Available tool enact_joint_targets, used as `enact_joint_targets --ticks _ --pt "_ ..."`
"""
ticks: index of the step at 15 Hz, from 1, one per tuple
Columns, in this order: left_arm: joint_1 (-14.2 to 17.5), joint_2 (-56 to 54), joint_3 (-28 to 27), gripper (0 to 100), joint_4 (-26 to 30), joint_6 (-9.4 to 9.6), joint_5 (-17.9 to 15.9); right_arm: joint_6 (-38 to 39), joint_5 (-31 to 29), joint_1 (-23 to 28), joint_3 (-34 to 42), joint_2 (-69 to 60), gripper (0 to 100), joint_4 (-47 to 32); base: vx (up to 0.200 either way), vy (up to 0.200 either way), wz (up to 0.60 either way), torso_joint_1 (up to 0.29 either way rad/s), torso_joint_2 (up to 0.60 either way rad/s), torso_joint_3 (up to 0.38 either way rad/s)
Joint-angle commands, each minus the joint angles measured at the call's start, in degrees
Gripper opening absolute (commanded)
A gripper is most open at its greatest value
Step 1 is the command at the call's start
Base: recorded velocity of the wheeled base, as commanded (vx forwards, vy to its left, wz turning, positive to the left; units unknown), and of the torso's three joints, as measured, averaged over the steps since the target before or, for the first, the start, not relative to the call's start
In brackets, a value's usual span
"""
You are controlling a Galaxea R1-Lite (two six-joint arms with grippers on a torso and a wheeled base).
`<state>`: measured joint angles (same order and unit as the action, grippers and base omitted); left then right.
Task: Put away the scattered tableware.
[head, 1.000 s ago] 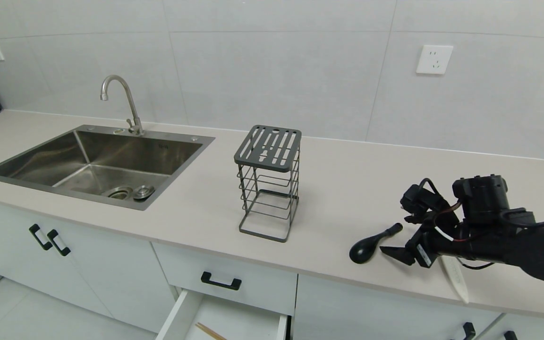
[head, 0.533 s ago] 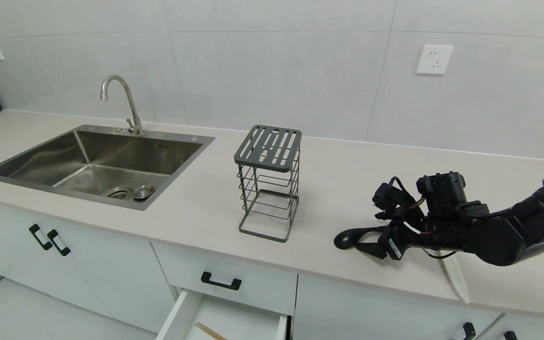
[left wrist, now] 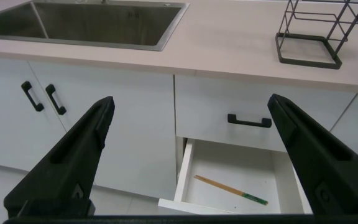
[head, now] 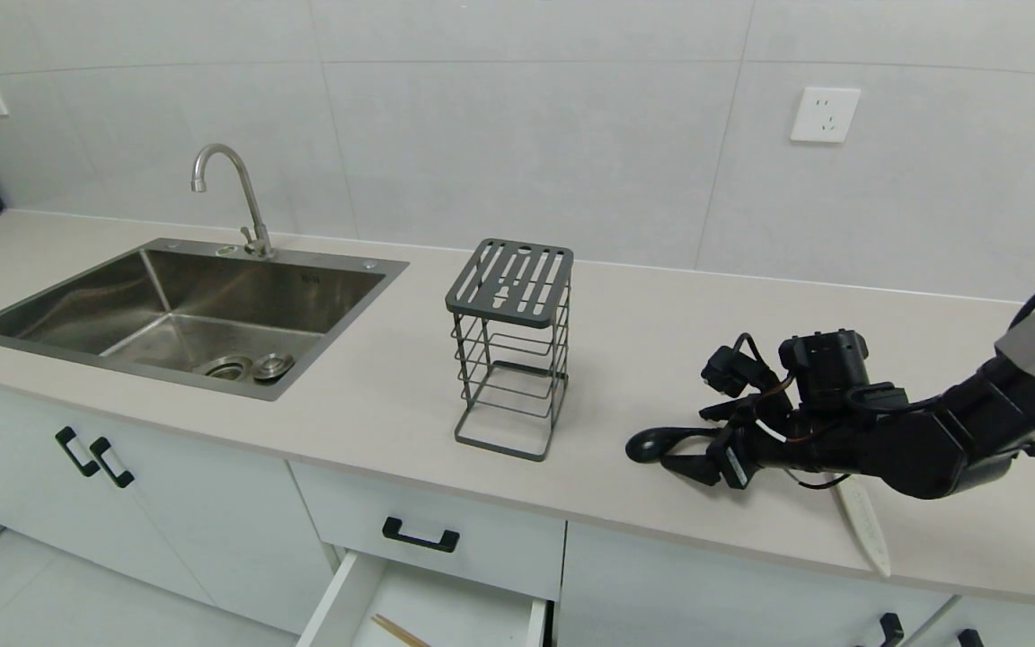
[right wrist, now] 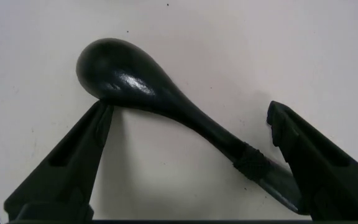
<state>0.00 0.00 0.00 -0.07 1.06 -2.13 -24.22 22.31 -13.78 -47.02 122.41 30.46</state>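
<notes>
A black spoon lies on the beige counter, right of the wire rack. My right gripper is low over it, open, one finger on each side of the handle. In the right wrist view the spoon runs diagonally between the fingers of the right gripper, its handle end close against one finger. A white knife lies near the counter's front edge, partly under my right arm. My left gripper hangs open in front of the cabinets, above the open drawer, where a chopstick lies.
A dark wire rack stands mid-counter. The steel sink with its tap is at the left. The open drawer juts out below the counter. Cabinet handles are to the left of it.
My right gripper moved left along the counter, and the spoon shifted left with it, closer to the rack. The knife stayed put.
</notes>
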Motion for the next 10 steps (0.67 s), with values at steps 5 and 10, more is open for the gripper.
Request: enact_joint_targets --ticks 5,10 --pt "0.0 0.0 0.0 100 0.0 -0.01 -0.1 0.1 0.0 0.0 -0.3 1.9 0 -0.3 0.0 0.0 0.0 0.0 0.0 0.0" --pt "0.0 0.0 0.0 100 0.0 -0.01 0.0 -0.2 -0.1 -0.1 1.0 1.3 0 -0.3 0.0 0.0 0.0 0.0 0.0 0.0"
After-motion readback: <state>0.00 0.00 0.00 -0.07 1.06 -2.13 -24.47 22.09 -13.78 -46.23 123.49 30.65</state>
